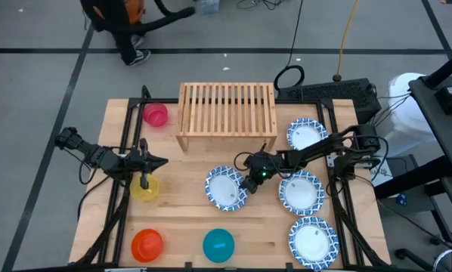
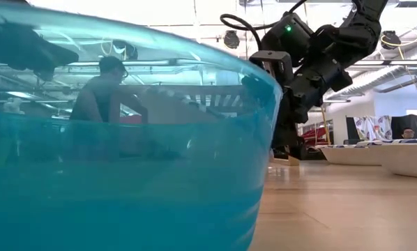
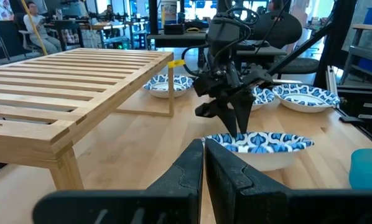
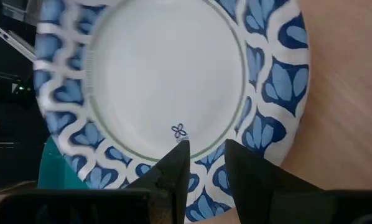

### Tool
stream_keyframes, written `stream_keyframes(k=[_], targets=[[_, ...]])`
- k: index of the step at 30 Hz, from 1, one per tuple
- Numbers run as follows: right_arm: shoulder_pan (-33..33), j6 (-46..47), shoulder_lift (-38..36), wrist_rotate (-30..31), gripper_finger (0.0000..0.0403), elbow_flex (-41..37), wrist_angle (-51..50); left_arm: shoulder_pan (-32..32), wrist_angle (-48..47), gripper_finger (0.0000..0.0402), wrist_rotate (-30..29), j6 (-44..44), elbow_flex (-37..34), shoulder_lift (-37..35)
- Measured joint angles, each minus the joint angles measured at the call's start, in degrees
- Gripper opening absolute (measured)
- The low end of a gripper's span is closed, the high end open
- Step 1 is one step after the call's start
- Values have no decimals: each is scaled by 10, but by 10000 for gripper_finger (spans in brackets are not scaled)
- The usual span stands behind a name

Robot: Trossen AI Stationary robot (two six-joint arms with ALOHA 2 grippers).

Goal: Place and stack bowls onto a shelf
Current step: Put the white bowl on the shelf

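A blue-patterned bowl rests on the table in front of the light-wood shelf. My right gripper is open and slants down onto this bowl's right rim; the rim shows between its fingers in the right wrist view. At the table's left, my left gripper is shut and level, with nothing in it, above the yellow bowl. Three more blue-patterned bowls lie to the right. The pink bowl sits left of the shelf. The orange bowl and teal bowl sit near the front edge. My right gripper comes slanting down from the table's right at the bowl's right rim. One finger stands over the bowl's inside, the other at its outer edge. Whether the fingertips touch the rim, I cannot tell. The bowl is tipped, its left side raised off the table.
The teal bowl fills most of the low view, close to that camera. The shelf's slatted top bears nothing. A person stands beyond the table's far edge. A blue-patterned bowl lies between the shelf and the front bowls.
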Motion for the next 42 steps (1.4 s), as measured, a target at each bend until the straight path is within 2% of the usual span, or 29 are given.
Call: stream_keyframes(k=[9,18,23,42], targets=[[0,-16,-47,0,93,0,3,0,0,24,0,0,0,0],[-1,-15,-76,60,93,0,-101,0,1,24,0,25,0,0],[-1,33,-77,59,93,0,-146,0,0,24,0,26,0,0],[-1,24,-76,28,93,0,-145,0,0,24,0,27,0,0]])
